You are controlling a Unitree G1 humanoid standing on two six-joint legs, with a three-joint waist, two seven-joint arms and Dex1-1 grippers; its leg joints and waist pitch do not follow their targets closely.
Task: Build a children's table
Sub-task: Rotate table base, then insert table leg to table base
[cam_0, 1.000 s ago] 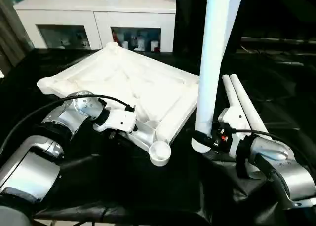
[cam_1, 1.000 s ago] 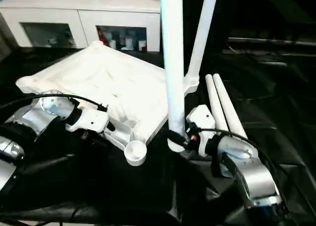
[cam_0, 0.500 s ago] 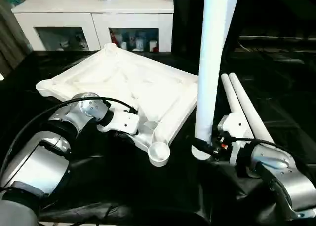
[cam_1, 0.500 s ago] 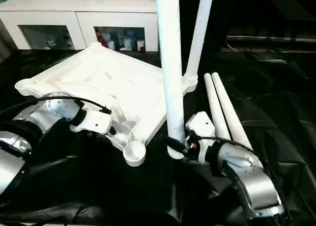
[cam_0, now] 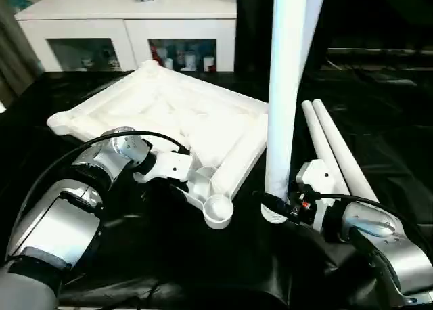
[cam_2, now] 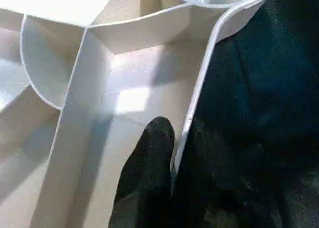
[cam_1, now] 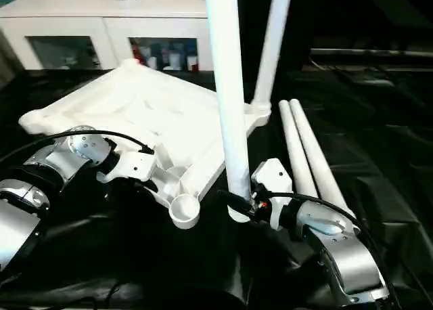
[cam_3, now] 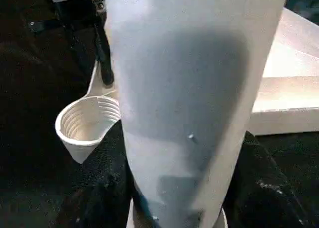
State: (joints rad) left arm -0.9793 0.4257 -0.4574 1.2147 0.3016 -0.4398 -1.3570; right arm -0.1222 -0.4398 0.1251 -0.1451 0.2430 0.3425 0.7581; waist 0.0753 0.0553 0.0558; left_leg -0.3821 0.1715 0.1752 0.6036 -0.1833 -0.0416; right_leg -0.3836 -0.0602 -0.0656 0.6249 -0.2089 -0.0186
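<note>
The white tabletop (cam_0: 203, 120) lies underside up on black cloth, tilted, with an open round corner socket (cam_0: 218, 210) nearest me. My left gripper (cam_0: 183, 181) is at the near rim beside that socket. In the left wrist view one black fingertip (cam_2: 157, 133) presses the inside of the thin rim wall (cam_2: 199, 88), the jaws closing on it. My right gripper (cam_0: 274, 205) is shut on the lower end of a white leg (cam_0: 284, 86), held upright just right of the socket (cam_3: 87, 126). Another leg (cam_1: 270, 46) stands in the far right corner socket.
Two more white legs (cam_0: 331, 147) lie side by side on the cloth right of the tabletop, just behind my right wrist. A white glass-doored cabinet (cam_0: 128, 19) stands along the back. Black cloth covers the surface around the tabletop.
My left gripper has edged along the rim toward the corner socket and is closing on the rim wall. The right gripper still holds the leg upright, its lower end slightly nearer me.
</note>
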